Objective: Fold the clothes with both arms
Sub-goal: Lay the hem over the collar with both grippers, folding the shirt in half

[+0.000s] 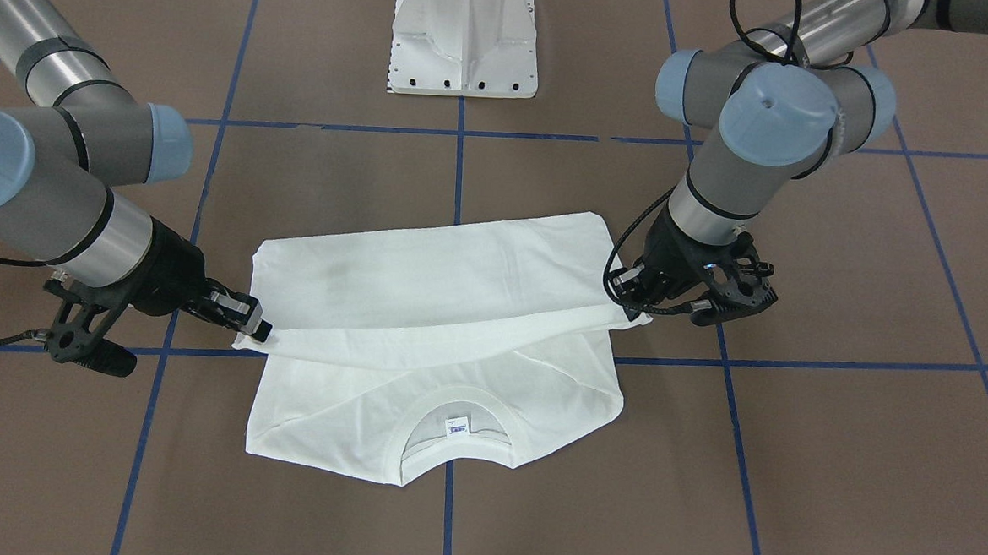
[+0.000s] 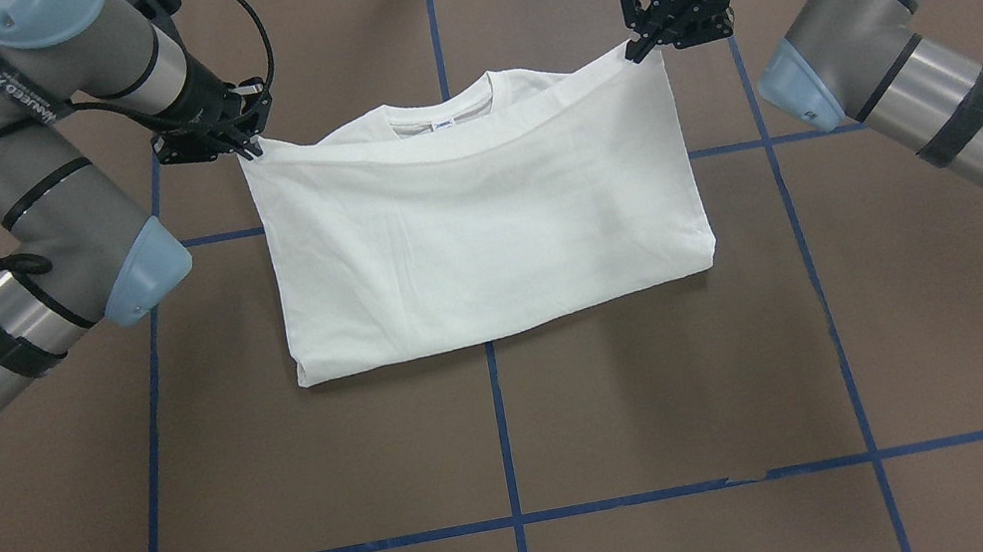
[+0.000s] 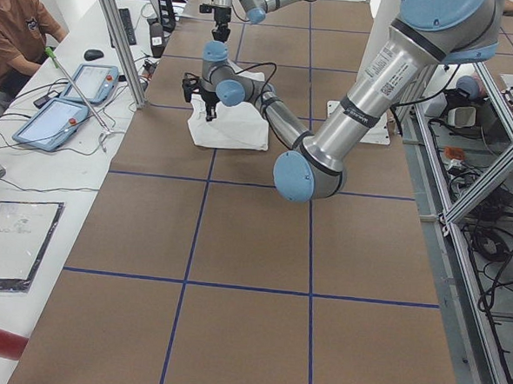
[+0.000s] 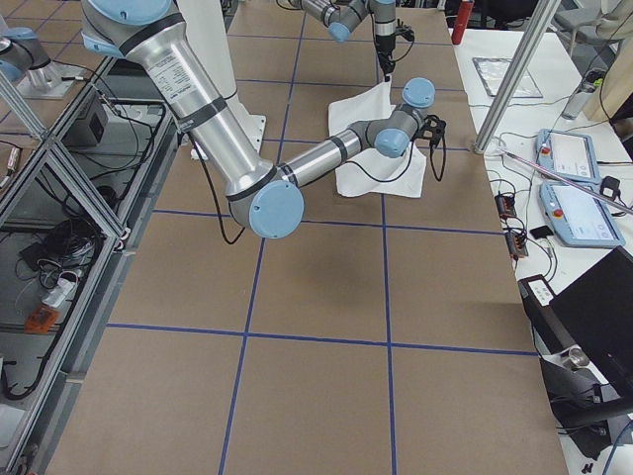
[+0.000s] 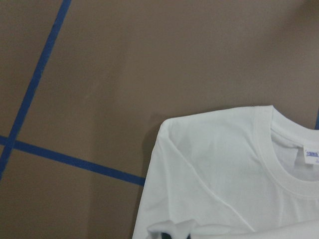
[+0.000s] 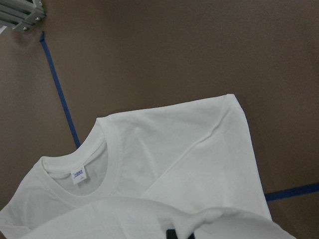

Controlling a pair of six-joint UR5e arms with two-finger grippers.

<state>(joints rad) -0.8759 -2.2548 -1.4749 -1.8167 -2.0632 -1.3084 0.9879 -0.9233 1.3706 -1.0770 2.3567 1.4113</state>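
left tool (image 2: 244,143): fingers together, clamped on one corner of the T-shirt's free edge, at the far side of the desk (image 2: 519,433)
right tool (image 2: 645,46): clamped on the other corner of the same edge, level with the left one
T-shirt (image 2: 483,227): white, mid-desk between the two tools, doubled over itself; the top layer is stretched between the tools and sags a little in the middle
held edge: raised well above the lower layer, short of the collar (image 1: 452,400); the neck label (image 1: 456,428) is uncovered
done so far: sides look tucked in, since the outline is a rectangle; the half-fold is carried nearly across
left to do: probably lay the edge down, let go, and maybe make one more fold; I cannot tell how small the final shape should be
printed text: not readable in any view, only a grey shadow through the cloth
count: one T-shirt, one collar, one label, two arms, two tools, one white pedestal base (image 1: 464,39)
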